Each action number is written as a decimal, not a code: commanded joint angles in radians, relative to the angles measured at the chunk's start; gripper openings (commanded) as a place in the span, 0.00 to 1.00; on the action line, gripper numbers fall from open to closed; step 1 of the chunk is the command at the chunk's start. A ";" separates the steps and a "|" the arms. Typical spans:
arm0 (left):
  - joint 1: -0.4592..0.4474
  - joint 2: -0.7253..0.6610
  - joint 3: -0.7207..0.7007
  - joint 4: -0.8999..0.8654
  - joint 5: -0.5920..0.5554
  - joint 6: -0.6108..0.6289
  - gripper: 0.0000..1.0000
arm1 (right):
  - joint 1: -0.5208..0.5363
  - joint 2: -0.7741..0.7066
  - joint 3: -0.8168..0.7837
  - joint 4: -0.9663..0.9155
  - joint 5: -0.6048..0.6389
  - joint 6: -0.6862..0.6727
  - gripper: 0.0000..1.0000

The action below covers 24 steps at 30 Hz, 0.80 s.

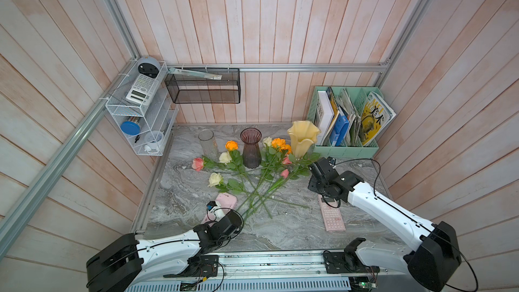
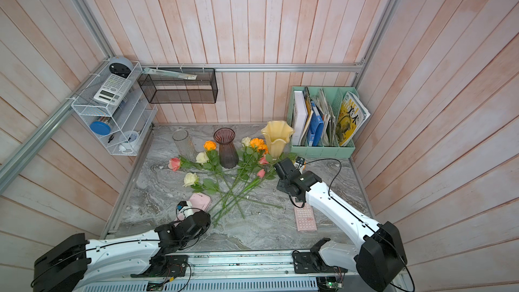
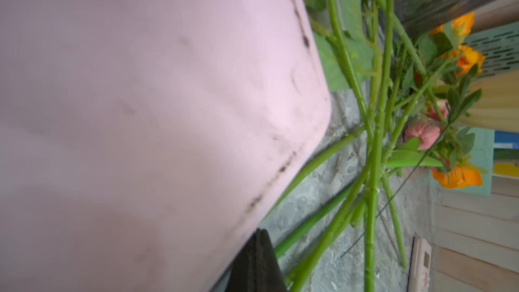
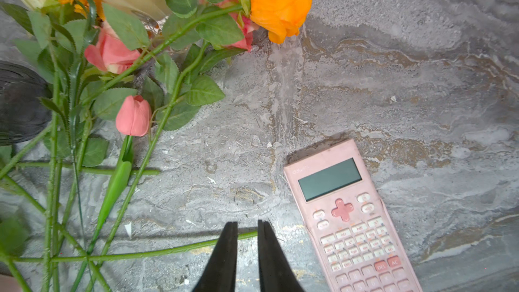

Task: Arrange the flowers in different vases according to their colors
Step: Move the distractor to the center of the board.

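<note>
Right fingers [image 4: 224, 254] narrowly apart, flower stem [image 4: 168, 251] tip visible through gap

white arms [image 1: 387, 206], black joints [image 1: 432, 251] (looping cables [image 1: 362, 161])

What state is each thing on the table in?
clear vase, upright, empty
purple vase, upright, empty
yellow vase, upright, empty
flowers, lying crossed, none in a vase
pink calculator, face up, screen blank
left pincer, shut
right pincer, slightly open, empty
</note>
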 commanded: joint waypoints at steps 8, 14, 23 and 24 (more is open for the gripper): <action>0.200 -0.518 -0.009 -0.648 -0.192 -0.085 0.00 | 0.035 0.049 0.049 0.011 -0.048 -0.058 0.21; 0.437 -0.322 0.095 -0.634 -0.204 0.060 0.00 | 0.068 0.118 0.094 0.037 -0.082 -0.070 0.21; 0.523 -0.377 0.276 -0.647 -0.159 0.278 0.02 | 0.075 0.082 0.077 0.027 -0.074 -0.088 0.21; 0.502 -0.398 0.297 -0.659 -0.144 0.293 0.04 | 0.076 0.078 0.067 0.036 -0.079 -0.088 0.21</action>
